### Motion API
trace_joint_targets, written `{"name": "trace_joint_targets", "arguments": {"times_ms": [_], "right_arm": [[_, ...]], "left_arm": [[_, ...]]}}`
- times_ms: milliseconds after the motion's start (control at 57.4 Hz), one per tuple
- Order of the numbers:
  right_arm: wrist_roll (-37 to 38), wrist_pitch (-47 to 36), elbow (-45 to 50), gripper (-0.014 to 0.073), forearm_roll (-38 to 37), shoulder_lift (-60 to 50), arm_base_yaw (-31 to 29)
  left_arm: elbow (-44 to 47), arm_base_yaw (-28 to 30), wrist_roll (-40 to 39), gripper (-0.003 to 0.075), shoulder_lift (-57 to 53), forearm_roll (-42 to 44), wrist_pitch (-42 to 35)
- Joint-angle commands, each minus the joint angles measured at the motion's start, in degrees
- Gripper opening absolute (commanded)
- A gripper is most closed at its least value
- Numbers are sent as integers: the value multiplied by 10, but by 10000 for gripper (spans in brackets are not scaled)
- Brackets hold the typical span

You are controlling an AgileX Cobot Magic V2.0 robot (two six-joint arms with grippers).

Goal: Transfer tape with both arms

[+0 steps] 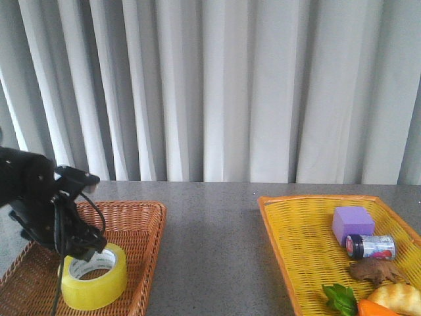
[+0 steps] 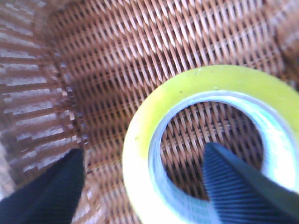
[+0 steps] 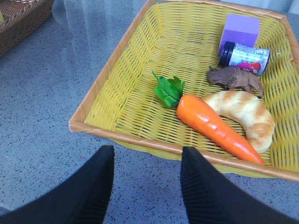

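Note:
The yellow tape roll (image 1: 99, 289) with its white core lies flat in the brown wicker basket (image 1: 141, 217) at the front left. My left gripper (image 1: 89, 253) is down on it and open. In the left wrist view the left gripper (image 2: 143, 149) straddles the wall of the tape (image 2: 201, 81): one finger (image 2: 233, 186) is inside the core and the other finger (image 2: 51, 196) is outside over the basket floor (image 2: 140, 46). My right gripper (image 3: 147, 149) is open and empty above the grey table, just outside the yellow basket's rim (image 3: 117, 135). It is out of the front view.
The yellow basket (image 1: 296, 243) at the right holds a purple block (image 1: 353, 224), a small jar (image 1: 371, 245), a brown toy (image 1: 375, 270), bread (image 1: 398, 296), a carrot (image 3: 215, 126) and a green leaf (image 3: 168, 91). Grey curtains hang behind the table.

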Motion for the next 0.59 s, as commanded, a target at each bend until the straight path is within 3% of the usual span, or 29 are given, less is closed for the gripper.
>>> {"name": "trace_joint_targets", "arguments": {"times_ms": [0, 261, 575], "right_arm": [[0, -38, -14, 330, -2, 4, -3], [0, -38, -14, 330, -2, 4, -3], [0, -38, -14, 330, -2, 4, -3]], "left_arm": [[-17, -4, -3, 589, -74, -3, 0], [24, -4, -3, 588, -200, -36, 21], [272, -4, -4, 588, -414, -62, -83]]}}
